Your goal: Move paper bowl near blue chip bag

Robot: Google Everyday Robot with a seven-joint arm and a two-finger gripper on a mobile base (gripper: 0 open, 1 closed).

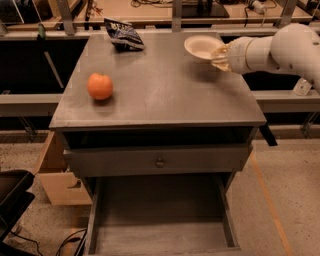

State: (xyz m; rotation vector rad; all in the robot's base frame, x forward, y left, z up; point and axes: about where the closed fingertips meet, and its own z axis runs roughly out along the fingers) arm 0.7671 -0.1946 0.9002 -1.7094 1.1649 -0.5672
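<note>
The off-white paper bowl is held a little above the grey table top at its far right. My gripper comes in from the right on a white arm and is shut on the bowl's right rim. The crumpled dark blue chip bag lies at the far left-centre of the table, well to the left of the bowl.
An orange fruit sits on the left part of the table. The bottom drawer stands pulled open below. A cardboard box is on the floor at the left. A cluttered workbench runs behind the table.
</note>
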